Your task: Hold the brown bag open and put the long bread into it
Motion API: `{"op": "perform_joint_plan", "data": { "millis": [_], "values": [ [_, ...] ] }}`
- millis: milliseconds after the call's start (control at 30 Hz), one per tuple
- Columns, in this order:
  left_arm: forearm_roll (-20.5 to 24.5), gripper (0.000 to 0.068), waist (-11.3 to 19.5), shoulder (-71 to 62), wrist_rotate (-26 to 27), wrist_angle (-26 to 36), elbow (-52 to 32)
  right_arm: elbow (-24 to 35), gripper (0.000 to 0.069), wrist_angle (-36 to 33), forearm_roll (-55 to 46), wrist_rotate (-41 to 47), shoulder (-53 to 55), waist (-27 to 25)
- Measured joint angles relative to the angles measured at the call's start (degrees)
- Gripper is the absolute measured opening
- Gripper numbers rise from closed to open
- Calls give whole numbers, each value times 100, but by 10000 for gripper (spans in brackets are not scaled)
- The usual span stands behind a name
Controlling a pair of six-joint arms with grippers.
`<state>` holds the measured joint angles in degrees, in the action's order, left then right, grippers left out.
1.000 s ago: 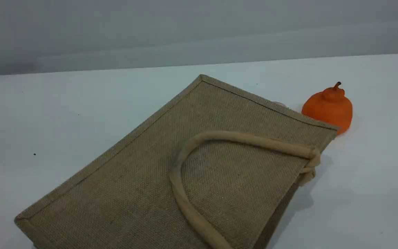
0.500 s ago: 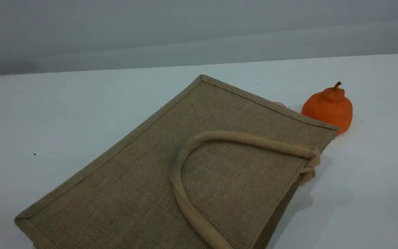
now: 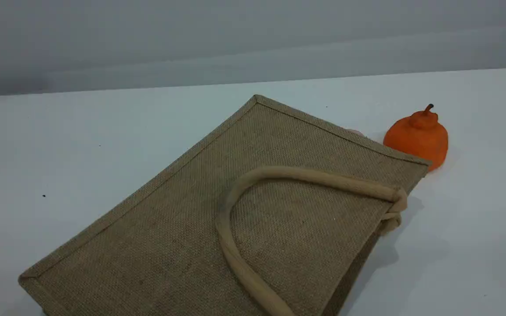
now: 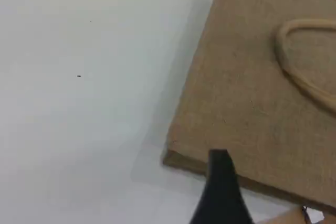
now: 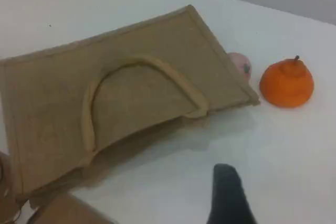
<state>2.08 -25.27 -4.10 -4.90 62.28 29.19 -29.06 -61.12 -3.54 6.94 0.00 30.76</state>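
Observation:
The brown bag (image 3: 182, 228) lies flat on the white table, with one beige loop handle (image 3: 314, 177) resting on its upper face. It also fills the right of the left wrist view (image 4: 252, 87) and the left of the right wrist view (image 5: 131, 103). The long bread is out of view. Neither gripper appears in the scene view. The left gripper's dark fingertip (image 4: 223, 187) hovers over the bag's near corner, holding nothing. Over bare table in front of the bag's mouth hangs the right gripper's fingertip (image 5: 228, 192), also empty.
An orange pumpkin-shaped fruit (image 3: 417, 138) sits just off the bag's far right corner. A small pink round thing (image 5: 240, 65) lies beside it against the bag's edge. A tan-brown shape (image 5: 58, 211) at the right wrist view's bottom left is too cropped to name.

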Motion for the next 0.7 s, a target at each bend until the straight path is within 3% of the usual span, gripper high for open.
{"op": "perform_joint_plan", "data": {
  "millis": [133,567,700],
  "values": [
    [185,461,0,-5,0,0,0,0,384,0,0,6,0,0],
    [189,461,0,-5,11,0,0,0,384,0,6,6,0,-10],
    [189,461,0,-5,11,0,0,0,384,0,23,6,0,-524]
  ]
}}
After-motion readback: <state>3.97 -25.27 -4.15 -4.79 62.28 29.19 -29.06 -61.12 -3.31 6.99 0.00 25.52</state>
